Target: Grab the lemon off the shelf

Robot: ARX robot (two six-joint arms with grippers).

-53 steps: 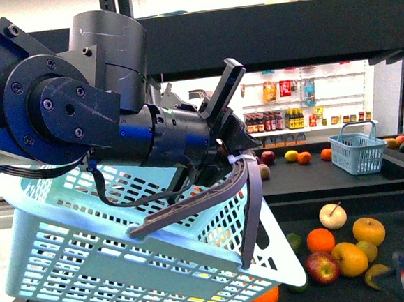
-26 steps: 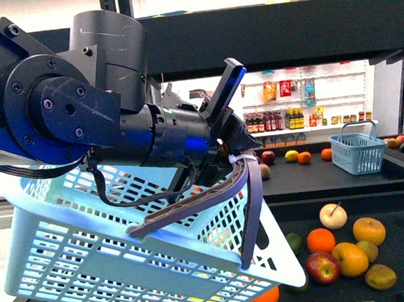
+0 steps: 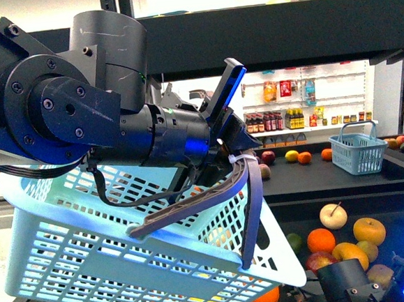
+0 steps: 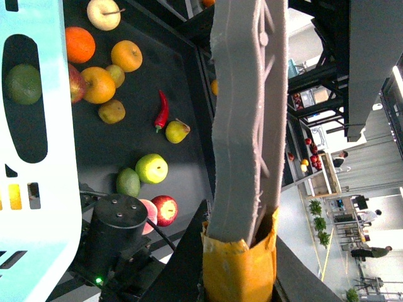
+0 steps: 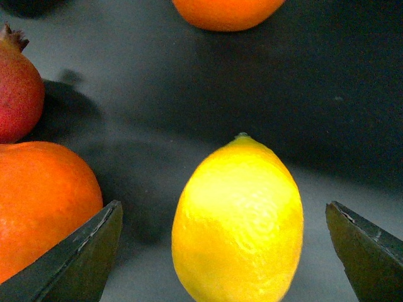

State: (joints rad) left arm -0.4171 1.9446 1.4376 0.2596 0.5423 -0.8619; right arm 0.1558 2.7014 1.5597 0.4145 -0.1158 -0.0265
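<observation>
The lemon (image 5: 238, 220), bright yellow and oval, lies on the shelf's dark tray (image 5: 327, 94). My right gripper (image 5: 221, 211) is open, with one dark finger (image 5: 82, 258) on each side of the lemon, apart from it. In the front view the right arm (image 3: 347, 283) is low at the bottom right over the fruit, and the lemon is hidden there. My left gripper (image 3: 233, 145) is shut on the grey basket handle (image 3: 192, 206) and holds the light blue basket (image 3: 91, 257) up. Its yellow pads (image 4: 242, 258) clamp the handle (image 4: 245, 113).
An orange (image 5: 44, 201) touches one right finger; a pomegranate (image 5: 19, 88) and another orange (image 5: 227, 12) lie beyond. The tray (image 3: 402, 209) also holds a cream apple (image 3: 333, 215), an orange (image 3: 320, 240) and a red chilli (image 4: 162, 110). A small blue basket (image 3: 358, 153) stands farther back.
My right arm has come into the front view at the bottom right, moving left over the fruit. The left arm and basket have not moved.
</observation>
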